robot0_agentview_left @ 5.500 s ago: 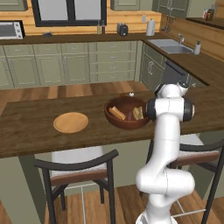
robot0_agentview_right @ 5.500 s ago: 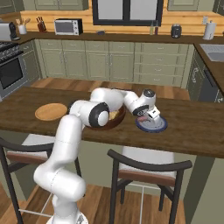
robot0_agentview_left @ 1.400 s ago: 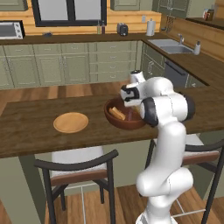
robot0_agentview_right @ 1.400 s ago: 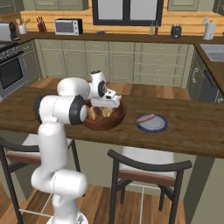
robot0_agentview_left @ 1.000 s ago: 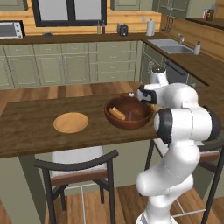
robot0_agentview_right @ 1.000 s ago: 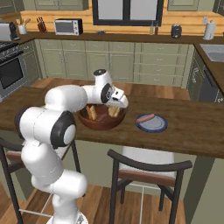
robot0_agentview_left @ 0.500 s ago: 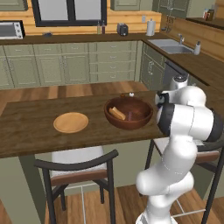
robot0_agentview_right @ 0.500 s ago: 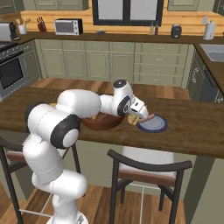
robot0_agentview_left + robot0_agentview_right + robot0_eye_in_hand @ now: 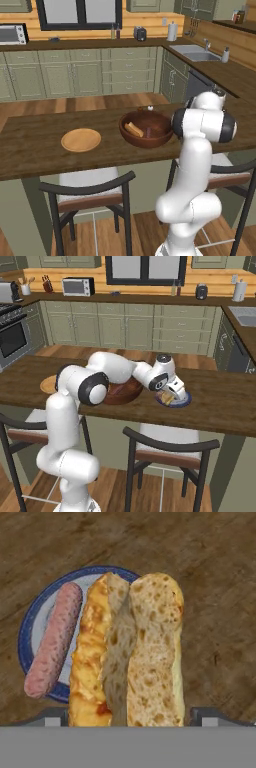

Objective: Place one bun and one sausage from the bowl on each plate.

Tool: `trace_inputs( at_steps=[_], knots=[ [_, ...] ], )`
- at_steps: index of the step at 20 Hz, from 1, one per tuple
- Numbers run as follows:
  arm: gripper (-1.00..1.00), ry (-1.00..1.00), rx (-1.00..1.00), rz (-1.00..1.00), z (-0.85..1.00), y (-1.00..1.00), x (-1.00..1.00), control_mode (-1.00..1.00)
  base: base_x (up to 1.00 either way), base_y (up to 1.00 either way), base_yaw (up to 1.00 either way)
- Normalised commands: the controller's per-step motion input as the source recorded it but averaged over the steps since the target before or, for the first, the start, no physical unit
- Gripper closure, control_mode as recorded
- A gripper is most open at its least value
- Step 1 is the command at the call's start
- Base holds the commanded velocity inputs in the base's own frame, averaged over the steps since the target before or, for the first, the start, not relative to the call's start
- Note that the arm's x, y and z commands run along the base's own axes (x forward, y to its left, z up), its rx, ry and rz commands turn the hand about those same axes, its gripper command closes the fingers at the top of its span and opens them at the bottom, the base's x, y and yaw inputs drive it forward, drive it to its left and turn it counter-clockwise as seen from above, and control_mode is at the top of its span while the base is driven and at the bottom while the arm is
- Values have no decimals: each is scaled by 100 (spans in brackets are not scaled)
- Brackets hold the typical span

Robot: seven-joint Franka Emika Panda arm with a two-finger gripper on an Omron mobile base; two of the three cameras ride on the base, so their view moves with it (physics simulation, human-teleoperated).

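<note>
I see the bun (image 9: 127, 657) gripped between my gripper (image 9: 172, 397) jaws, hanging over the blue plate (image 9: 25, 637), its sausage (image 9: 54, 639) just beside.

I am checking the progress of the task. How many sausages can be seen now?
1. One sausage lies on the blue plate, beside the bun in the gripper. More may be hidden in the bowl, where nothing is clear.
</note>
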Motion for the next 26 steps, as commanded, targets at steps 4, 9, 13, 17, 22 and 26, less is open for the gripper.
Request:
trace_inputs(
  at_steps=[4,9,13,17,22,26],
  knots=[
    [100,0,14,-4,-40,-8,24,-100,0,0,0],
    [-100,2,7,-4,-41,0,44,-100,0,0,0],
    [-100,2,4,-5,-12,0,84,-100,0,0,0],
    [-100,5,4,-6,0,-7,73,-100,0,0,0],
    [-100,0,5,-2,22,-8,-61,-100,0,0,0],
    [-100,-10,-2,1,85,68,-100,-100,0,0,0]
  ],
)
